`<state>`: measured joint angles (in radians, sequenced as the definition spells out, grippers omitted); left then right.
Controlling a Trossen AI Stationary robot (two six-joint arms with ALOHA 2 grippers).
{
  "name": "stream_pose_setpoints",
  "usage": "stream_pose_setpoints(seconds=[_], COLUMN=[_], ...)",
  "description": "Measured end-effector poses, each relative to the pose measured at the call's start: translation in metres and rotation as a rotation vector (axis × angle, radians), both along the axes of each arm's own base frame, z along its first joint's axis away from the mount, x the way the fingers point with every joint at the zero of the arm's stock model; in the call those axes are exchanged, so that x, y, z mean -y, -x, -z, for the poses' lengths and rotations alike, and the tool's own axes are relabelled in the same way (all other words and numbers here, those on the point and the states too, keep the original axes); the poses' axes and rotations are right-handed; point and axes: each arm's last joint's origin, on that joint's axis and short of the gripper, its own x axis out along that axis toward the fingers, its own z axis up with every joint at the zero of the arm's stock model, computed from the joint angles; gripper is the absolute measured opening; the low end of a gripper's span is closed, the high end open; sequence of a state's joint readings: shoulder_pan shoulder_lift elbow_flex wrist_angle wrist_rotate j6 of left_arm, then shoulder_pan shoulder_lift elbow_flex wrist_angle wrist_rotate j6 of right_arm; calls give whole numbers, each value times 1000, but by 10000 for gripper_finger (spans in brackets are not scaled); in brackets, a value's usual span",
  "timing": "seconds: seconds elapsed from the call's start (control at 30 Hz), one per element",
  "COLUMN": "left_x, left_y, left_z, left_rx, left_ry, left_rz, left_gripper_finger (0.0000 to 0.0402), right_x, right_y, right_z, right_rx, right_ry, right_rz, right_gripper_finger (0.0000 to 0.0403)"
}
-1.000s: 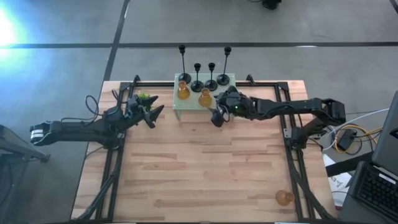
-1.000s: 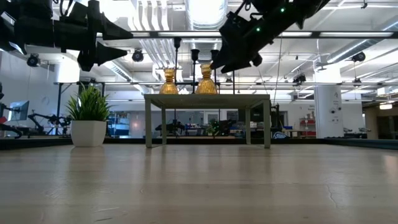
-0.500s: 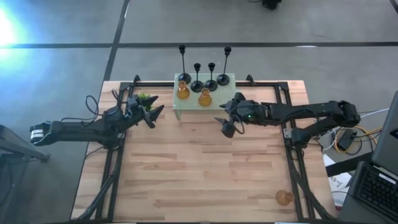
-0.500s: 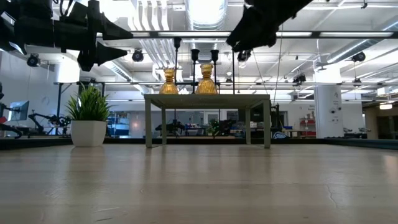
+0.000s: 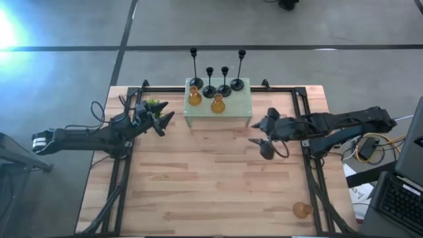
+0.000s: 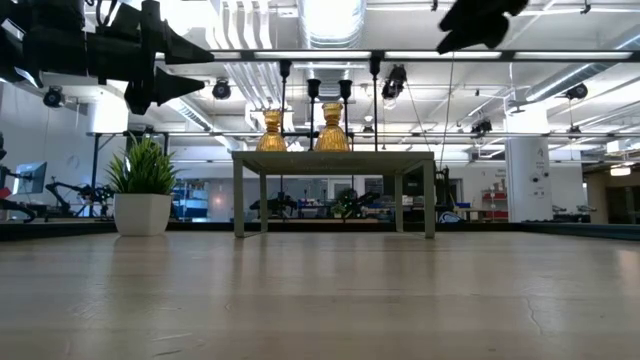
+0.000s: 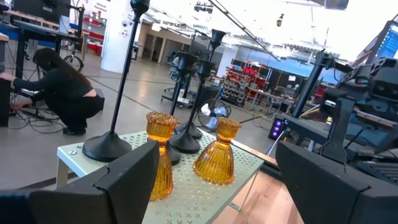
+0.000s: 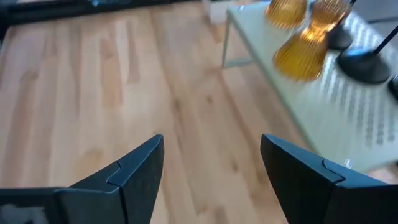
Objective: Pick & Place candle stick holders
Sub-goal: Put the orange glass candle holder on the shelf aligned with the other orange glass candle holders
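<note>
Four black holders with thin stems (image 5: 210,87) and two amber glass holders (image 5: 217,104) stand on the pale green perforated stand (image 5: 239,106) at the table's far middle; they also show in the left wrist view (image 7: 217,152). A third amber holder (image 5: 302,210) lies on the table near the near right corner. My left gripper (image 5: 163,123) is open and empty, left of the stand beside the small plant (image 5: 154,104). My right gripper (image 5: 260,145) is open and empty, above the table to the right of and nearer than the stand.
The potted plant (image 6: 142,190) stands on the table left of the stand. A black frame rail (image 5: 310,178) runs along the table's sides. A person crouches in the room beyond (image 7: 65,93). Bare wood lies in the table's middle and near part (image 5: 211,192).
My right gripper has drawn away from the stand, going toward the table's right edge and a little toward the near edge, open and empty all the while. The holders on the stand have stayed in place.
</note>
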<state>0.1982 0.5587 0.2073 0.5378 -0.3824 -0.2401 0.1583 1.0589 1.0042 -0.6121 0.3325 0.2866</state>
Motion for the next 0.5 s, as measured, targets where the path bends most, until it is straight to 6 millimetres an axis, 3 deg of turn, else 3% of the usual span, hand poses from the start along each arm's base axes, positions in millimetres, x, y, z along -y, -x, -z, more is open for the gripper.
stream_pose_setpoints(seconds=[0.3, 0.5], left_x=[0, 0], left_y=[0, 0], left_z=[0, 0], left_rx=[4, 16], left_ry=[7, 25], left_rz=[1, 5], left_gripper_finger=[326, 326], right_x=[-27, -46], right_y=[17, 20], right_z=[2, -1], right_rx=[-107, -294], right_ry=[-103, -146], right_rz=[-53, -23], right_gripper_finger=[244, 237])
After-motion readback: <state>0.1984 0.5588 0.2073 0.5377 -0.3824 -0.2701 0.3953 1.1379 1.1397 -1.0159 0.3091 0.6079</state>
